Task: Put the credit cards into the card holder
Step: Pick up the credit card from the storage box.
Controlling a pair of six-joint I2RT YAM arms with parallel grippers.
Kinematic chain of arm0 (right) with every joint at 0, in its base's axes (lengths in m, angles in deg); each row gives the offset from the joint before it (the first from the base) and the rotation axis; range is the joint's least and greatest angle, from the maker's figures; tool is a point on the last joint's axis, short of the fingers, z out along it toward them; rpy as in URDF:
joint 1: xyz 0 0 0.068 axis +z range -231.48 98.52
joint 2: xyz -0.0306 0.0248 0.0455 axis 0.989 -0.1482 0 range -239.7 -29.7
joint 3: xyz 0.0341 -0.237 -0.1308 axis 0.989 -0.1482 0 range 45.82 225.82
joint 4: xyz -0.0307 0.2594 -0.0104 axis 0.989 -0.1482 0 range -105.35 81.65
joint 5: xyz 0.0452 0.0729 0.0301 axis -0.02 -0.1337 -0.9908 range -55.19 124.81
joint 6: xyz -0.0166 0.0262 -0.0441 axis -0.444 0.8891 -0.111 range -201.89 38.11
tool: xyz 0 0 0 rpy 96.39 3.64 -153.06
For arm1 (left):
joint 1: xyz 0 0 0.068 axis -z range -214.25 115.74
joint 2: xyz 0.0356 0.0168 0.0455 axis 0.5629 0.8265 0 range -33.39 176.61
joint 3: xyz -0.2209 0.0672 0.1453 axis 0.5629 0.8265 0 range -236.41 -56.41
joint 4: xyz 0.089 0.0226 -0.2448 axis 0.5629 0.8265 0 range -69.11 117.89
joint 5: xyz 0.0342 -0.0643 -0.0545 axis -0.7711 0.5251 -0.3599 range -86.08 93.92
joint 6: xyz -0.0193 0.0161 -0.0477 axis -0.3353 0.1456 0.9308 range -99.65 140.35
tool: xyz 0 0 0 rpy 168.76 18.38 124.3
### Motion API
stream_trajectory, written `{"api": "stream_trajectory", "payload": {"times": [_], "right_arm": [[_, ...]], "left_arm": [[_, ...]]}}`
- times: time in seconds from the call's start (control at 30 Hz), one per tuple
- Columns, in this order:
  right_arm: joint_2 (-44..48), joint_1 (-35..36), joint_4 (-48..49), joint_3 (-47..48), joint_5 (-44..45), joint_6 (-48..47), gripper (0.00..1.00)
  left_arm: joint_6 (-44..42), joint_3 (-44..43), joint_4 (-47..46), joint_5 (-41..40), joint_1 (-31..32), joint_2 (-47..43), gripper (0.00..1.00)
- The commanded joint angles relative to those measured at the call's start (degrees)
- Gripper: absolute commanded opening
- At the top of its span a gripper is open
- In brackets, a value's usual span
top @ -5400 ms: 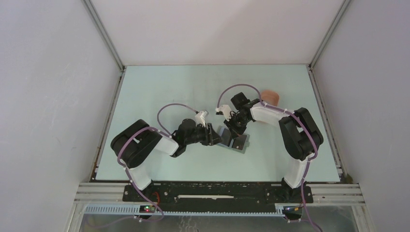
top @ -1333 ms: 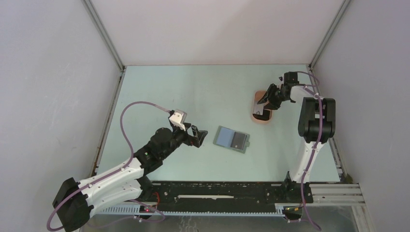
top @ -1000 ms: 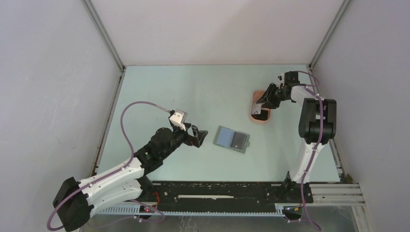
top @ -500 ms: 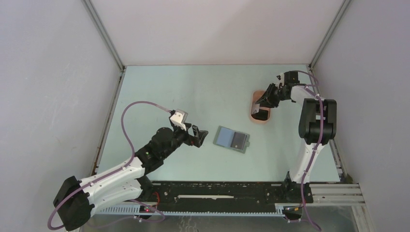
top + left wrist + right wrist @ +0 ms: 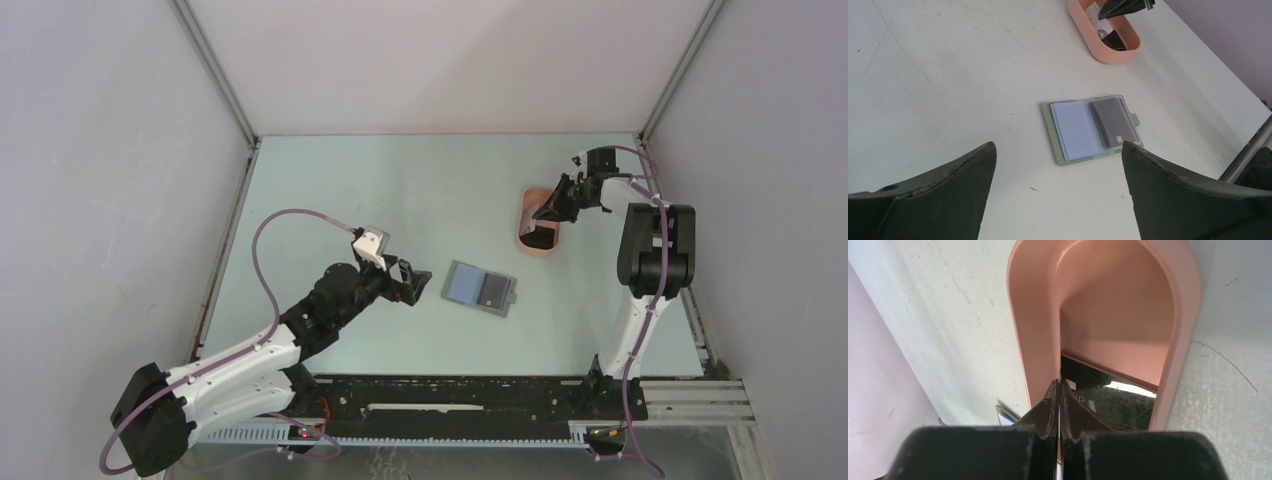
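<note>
The card holder (image 5: 480,288) lies open on the table, with a pale blue panel (image 5: 1075,130) on its left half and a grey chip card (image 5: 1113,122) on its right. My left gripper (image 5: 1058,145) hovers wide open just short of it and holds nothing. My right gripper (image 5: 1059,382) reaches down into the salmon-pink tray (image 5: 1183,340). Its jaws are pressed together on the thin edge of a pale credit card (image 5: 1092,11). A black credit card (image 5: 1108,400) lies in the tray right beside the fingers.
The tray (image 5: 525,205) stands at the back right of the table, well short of the right wall. A metal frame rail runs along the table's near edge (image 5: 1248,155).
The right gripper's jaws have closed inside the tray. The left arm has moved up and to the side, and the card holder has stayed where it was.
</note>
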State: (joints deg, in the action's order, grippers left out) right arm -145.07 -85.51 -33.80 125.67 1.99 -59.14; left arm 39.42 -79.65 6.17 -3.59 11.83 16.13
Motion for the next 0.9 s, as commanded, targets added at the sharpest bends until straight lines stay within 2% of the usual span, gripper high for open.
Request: {"api": "stream_trajectory", "payload": {"times": [0.0, 0.3, 0.47, 0.73, 0.87], "right_arm": [[1.61, -0.07, 0.40, -0.31, 1.24, -3.06, 0.00], [8.38, -1.71, -3.04, -0.95, 2.20, -9.24, 0.00], [13.44, -2.55, -4.63, -2.86, -0.60, -12.58, 0.00], [23.26, -1.44, -8.69, -5.30, -7.97, -18.42, 0.00], [30.66, -0.51, -9.68, -8.70, -16.72, -24.71, 0.00]], "left_arm": [[0.67, 0.97, -3.20, 1.68, -0.34, -0.13, 1.00], [2.31, 2.83, -8.76, 7.01, -0.30, -1.16, 1.00], [3.89, 2.74, -13.42, 11.55, -0.35, -0.52, 1.00], [6.29, 2.23, -19.77, 16.69, -0.29, 1.29, 1.00], [6.30, 1.29, -21.83, 18.85, -0.29, 1.93, 1.00]]}}
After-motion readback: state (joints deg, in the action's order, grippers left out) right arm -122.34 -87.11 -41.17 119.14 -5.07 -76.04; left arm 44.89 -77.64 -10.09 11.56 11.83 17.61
